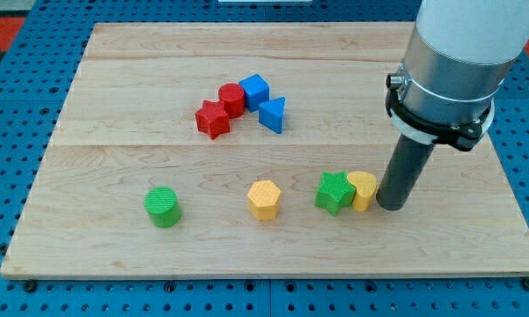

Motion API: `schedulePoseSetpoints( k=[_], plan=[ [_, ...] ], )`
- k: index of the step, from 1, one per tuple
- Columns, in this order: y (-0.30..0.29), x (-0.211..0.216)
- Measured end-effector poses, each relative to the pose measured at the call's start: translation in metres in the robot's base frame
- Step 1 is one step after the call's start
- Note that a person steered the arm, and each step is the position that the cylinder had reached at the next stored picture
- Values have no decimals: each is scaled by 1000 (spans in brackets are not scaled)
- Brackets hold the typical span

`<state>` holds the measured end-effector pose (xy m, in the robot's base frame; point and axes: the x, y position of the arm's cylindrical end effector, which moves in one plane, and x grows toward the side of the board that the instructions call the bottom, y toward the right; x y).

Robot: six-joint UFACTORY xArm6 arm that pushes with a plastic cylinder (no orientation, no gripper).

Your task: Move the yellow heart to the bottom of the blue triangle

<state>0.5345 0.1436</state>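
Observation:
The yellow heart (364, 188) lies at the view's lower right, touching the green star (334, 192) on its left. My tip (391, 206) stands right against the heart's right side. The blue triangle (273, 114) lies up and to the left, near the board's middle top, well apart from the heart.
A blue cube (254, 91), a red cylinder (232, 99) and a red star (213, 119) cluster left of the triangle. A yellow hexagon (264, 200) and a green cylinder (163, 207) lie along the lower part of the wooden board (114, 132).

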Motion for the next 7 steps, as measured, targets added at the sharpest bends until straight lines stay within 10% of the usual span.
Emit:
schedulePoseSetpoints(
  k=[4,7],
  plan=[
    [10,34],
    [-47,-58]
  ],
)
